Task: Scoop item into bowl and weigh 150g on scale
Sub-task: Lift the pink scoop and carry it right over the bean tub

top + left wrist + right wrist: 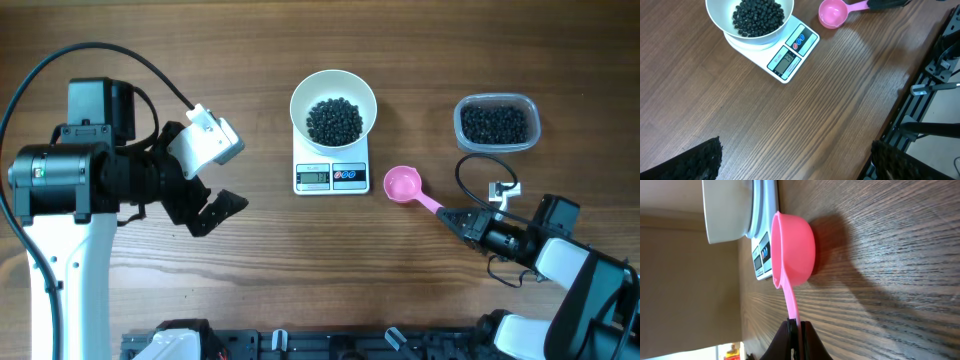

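A white bowl holding black beans stands on the white scale at the table's middle back. The same bowl and scale show in the left wrist view. A pink scoop lies just right of the scale, empty, its handle pointing to the right. My right gripper is shut on the handle's end; the right wrist view shows the scoop with the handle pinched in that gripper. My left gripper hangs open over bare table at the left, its fingertips far apart.
A clear plastic tub with more black beans stands at the back right. A loose black cable loops near the right arm. A black rail runs along the table's front edge.
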Motion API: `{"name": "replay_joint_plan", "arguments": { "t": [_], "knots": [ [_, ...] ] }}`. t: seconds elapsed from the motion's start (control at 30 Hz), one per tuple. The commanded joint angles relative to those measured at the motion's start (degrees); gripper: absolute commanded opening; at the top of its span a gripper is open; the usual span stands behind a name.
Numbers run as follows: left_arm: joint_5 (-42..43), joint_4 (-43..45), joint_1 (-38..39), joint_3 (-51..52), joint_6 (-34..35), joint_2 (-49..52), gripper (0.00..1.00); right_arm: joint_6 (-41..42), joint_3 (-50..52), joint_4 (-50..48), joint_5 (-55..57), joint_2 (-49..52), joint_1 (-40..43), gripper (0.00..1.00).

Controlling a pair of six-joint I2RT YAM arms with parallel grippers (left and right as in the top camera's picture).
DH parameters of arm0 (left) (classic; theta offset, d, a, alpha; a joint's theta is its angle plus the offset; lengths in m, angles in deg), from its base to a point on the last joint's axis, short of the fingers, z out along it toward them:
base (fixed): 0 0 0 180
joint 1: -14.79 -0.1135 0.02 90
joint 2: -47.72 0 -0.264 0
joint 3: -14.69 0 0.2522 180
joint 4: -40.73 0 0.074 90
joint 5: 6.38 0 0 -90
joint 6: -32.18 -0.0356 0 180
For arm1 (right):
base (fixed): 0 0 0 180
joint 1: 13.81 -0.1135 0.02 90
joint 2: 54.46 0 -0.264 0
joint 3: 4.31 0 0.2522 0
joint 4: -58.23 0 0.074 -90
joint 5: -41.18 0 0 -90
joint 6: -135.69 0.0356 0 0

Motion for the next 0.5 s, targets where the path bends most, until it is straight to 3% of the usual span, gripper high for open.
{"name": "replay_joint_plan", "arguments": {
  "t": [0.0,0.17,0.47],
  "knots": [
    [0.44,-0.07,-0.31,-0.81,-0.55,-0.57,1.00,1.36,0.35,0.15,-0.90,-2.84,-0.28,0.04],
    [0.44,-0.07,-0.31,-0.81,-0.55,-0.57,1.00,6.54,0.33,0.13,-1.36,-10.40,-0.28,0.04],
    [0.44,-0.07,-0.31,-0.81,-0.55,-0.57,1.00,18.29,-2.73,1.55,-1.25,-33.03,-0.28,0.05]
  ]
}}
